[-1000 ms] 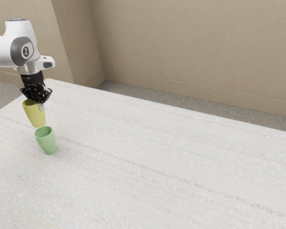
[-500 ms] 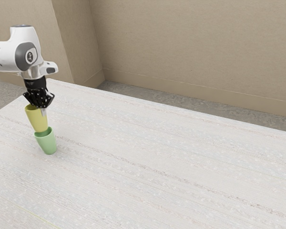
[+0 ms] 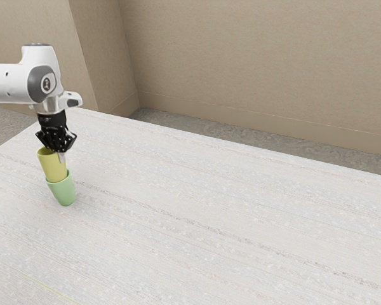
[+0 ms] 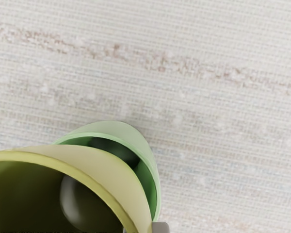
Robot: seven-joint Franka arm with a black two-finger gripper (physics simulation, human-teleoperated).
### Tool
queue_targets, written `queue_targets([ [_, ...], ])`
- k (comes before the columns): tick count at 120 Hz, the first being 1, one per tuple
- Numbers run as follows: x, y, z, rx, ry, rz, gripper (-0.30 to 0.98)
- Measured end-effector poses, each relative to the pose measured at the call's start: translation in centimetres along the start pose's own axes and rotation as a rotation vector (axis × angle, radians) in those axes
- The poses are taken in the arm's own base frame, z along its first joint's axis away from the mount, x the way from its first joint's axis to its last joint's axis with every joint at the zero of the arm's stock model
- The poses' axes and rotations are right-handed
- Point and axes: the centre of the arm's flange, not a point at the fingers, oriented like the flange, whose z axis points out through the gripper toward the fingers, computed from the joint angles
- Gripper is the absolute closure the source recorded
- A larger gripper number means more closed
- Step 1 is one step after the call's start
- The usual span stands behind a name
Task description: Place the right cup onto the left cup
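Observation:
In the exterior view my gripper [image 3: 61, 155] is shut on the wall of the yellow cup [image 3: 53, 166] near its rim, one finger outside the cup. The yellow cup's lower end is inside the mouth of the green cup [image 3: 64, 192], which stands on the table; most of the yellow cup is above the green rim. In the wrist view the yellow cup [image 4: 106, 165] overlaps the opening of the green cup [image 4: 148, 158], and a gap shows between their walls on one side. A fingertip touches the yellow cup's outer wall.
The pale table [image 3: 216, 216] extends toward the exterior view's right, with its far edge running below a beige wall [image 3: 254, 70].
My hand has moved down and slightly toward the exterior view's right with the yellow cup, whose bottom has entered the green cup. The green cup has stayed in place.

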Motion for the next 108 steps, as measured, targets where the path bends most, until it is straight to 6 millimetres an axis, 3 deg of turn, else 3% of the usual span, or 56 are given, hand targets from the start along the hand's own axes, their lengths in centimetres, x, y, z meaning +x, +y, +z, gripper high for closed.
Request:
queue_targets([
  [12,0.1,0.0,0.4,0.000,-0.006,0.001,0.77],
  [33,0.1,0.0,0.1,-0.004,0.006,0.005,0.40],
  [44,-0.3,0.1,-1.1,-0.001,0.028,0.008,0.27],
  [68,-2.7,1.3,-7.4,0.005,0.118,0.031,0.12],
  [91,-6.4,4.6,-15.1,0.000,0.186,0.087,0.06],
  [108,-9.3,8.3,-20.9,-0.006,0.226,0.146,0.04],
])
